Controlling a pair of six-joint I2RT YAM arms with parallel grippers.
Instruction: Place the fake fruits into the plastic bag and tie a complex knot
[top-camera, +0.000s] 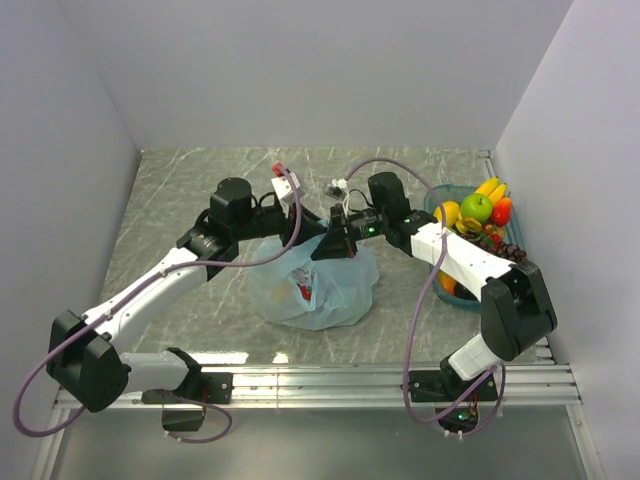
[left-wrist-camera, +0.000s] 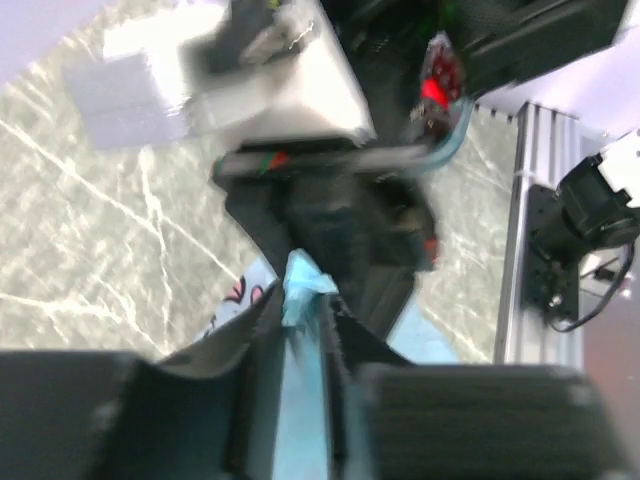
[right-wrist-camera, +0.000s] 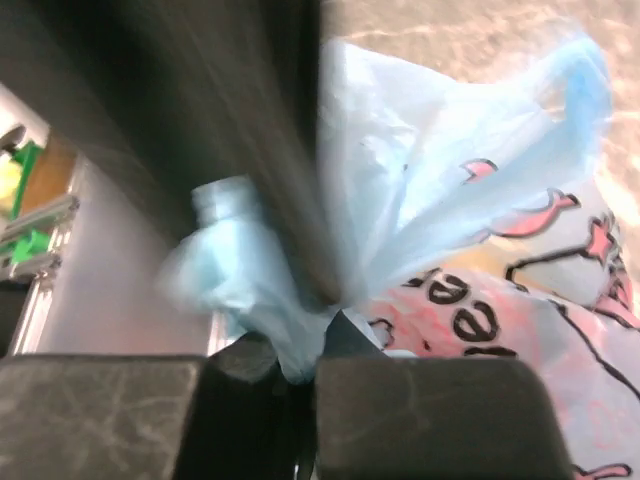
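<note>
The light-blue plastic bag (top-camera: 315, 288) sits mid-table with a red fruit (top-camera: 308, 292) showing through it. My left gripper (top-camera: 303, 228) and right gripper (top-camera: 338, 240) meet just above the bag's gathered top. In the left wrist view my left gripper (left-wrist-camera: 300, 310) is opening around a twisted blue strip of the bag (left-wrist-camera: 300, 290). In the right wrist view my right gripper (right-wrist-camera: 305, 365) is shut on bunched bag plastic (right-wrist-camera: 290, 330), with the printed side (right-wrist-camera: 480, 310) beyond. Fake fruits (top-camera: 478, 215), banana, green apple, red pieces and grapes, lie in the teal tray (top-camera: 440, 199) at right.
The teal tray stands by the right wall next to my right arm. A small red-and-white camera (top-camera: 283, 180) and a small white camera sit on the grippers. The aluminium rail (top-camera: 330, 380) runs along the near edge.
</note>
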